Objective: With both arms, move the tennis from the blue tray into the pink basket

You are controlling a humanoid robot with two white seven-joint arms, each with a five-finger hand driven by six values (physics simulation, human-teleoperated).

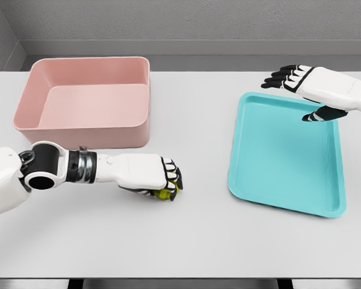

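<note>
The left hand [159,179] is low over the table [198,241], in front of the pink basket [87,99], and its fingers are curled tightly around something yellow-green. This must be the tennis ball [166,193]; only a small part of it shows under the knuckles, so I cannot see how deep it sits in the grip. The blue tray [286,156] on the right side has nothing in it. The right hand [310,90] hangs over the far corner of the tray with its fingers spread and relaxed, holding nothing.

To my judgement the ball is already out of the tray and with the left arm, so the step in hand is the carrying to the basket. The basket is just beyond the left hand, and its front wall stands between them. I think the next move calls for lifting the hand high enough to pass over this wall, bringing it above the inside of the basket, and only then loosening the fingers. If the hand goes forward too low, the knuckles or the ball may hit the wall and push the basket away.
</note>
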